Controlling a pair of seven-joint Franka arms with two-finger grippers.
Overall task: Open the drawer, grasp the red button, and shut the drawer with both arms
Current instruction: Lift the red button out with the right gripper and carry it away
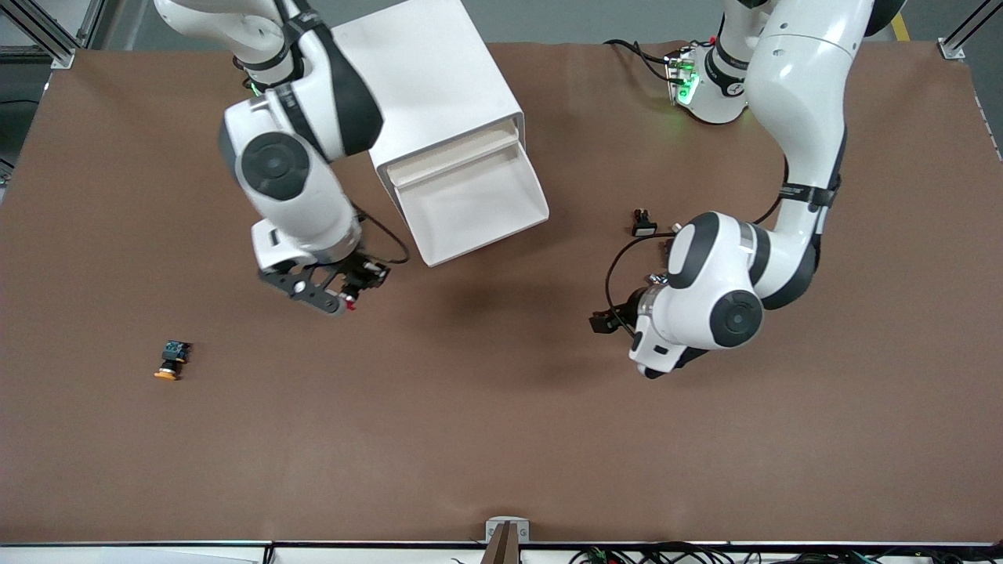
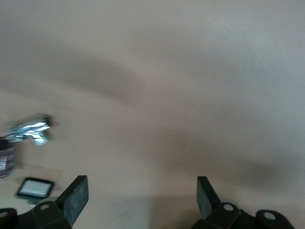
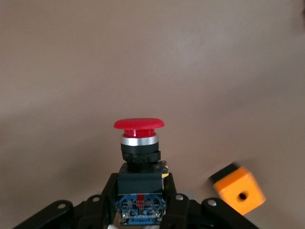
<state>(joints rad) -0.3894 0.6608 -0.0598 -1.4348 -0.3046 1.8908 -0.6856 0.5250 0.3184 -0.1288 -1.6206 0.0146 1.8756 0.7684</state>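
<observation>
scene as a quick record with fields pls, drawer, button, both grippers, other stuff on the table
drawer: pulled out of the white cabinet, drawer looks empty
button: red-capped button held in the right gripper
right gripper: shut on the button, in the air over bare table near the drawer front
left gripper: open, holds nothing, over the table toward the left arm's end
other items: orange-capped button toward the right arm's end; black-and-white switch near the left arm; orange box in the right wrist view
</observation>
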